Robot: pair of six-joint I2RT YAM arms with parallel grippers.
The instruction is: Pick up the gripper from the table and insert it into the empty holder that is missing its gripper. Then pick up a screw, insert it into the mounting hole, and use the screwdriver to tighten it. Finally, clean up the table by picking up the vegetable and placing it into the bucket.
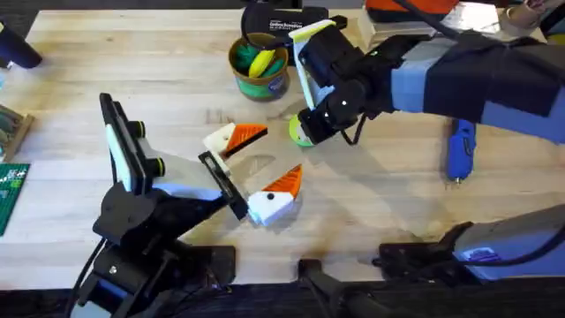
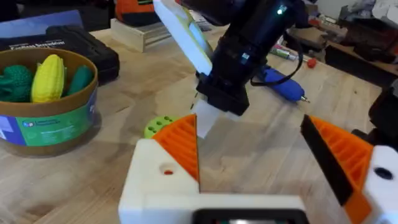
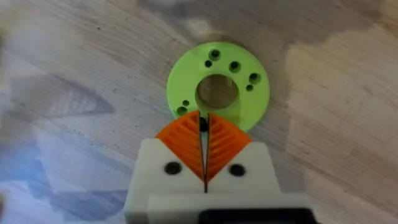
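My left gripper (image 1: 259,165) is held up above the table (image 1: 371,212), open wide. Each of its white holder blocks (image 2: 155,180) carries an orange ribbed wedge (image 2: 180,146), and nothing lies between them (image 2: 249,127). My right gripper (image 3: 203,119) points down onto a lime-green ring disc (image 3: 186,74), its orange pads shut on a small dark screw (image 3: 202,124). In the overhead view it (image 1: 306,128) covers part of the disc (image 1: 297,134). The blue screwdriver (image 1: 459,150) lies to the right. The bucket (image 1: 259,71) holds a yellow corn and green toy pieces. I cannot make out the task's vegetable.
A black case (image 1: 282,18) sits behind the bucket. A green circuit board (image 1: 11,190) lies at the left edge. The right arm's blue and black links (image 1: 459,75) span the back right. Bare wood lies between the screwdriver and the left gripper.
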